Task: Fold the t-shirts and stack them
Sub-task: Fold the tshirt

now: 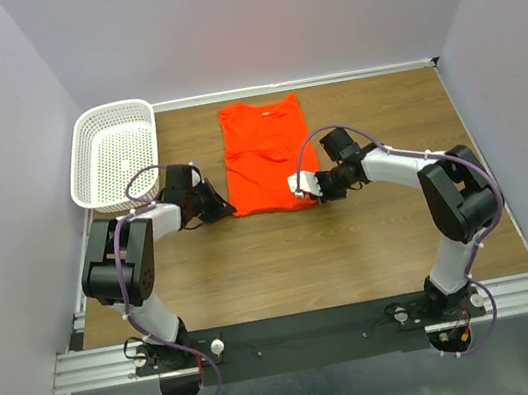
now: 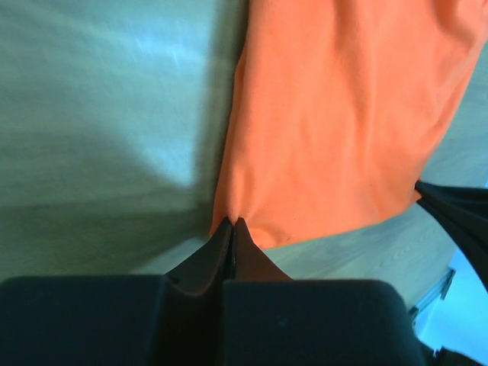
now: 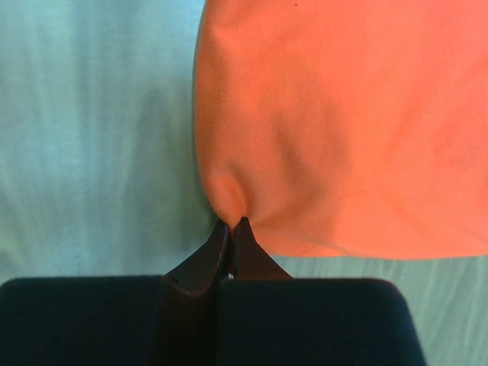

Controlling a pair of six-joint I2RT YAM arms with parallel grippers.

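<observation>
One bright orange-red t-shirt (image 1: 265, 155) lies flat on the wooden table as a narrow strip, its neck toward the back wall. My left gripper (image 1: 228, 206) is at the shirt's near left corner. In the left wrist view its jaws are shut on the t-shirt (image 2: 335, 122), pinching the hem corner at the left gripper (image 2: 232, 222). My right gripper (image 1: 316, 192) is at the near right corner. The right wrist view shows the t-shirt (image 3: 343, 122) puckered where the right gripper (image 3: 232, 222) is shut on its edge.
A white perforated plastic basket (image 1: 114, 151) stands at the back left of the table, close beside my left arm. Grey walls close in the table's left, back and right sides. Bare wood (image 1: 295, 263) lies between the shirt and the arm bases.
</observation>
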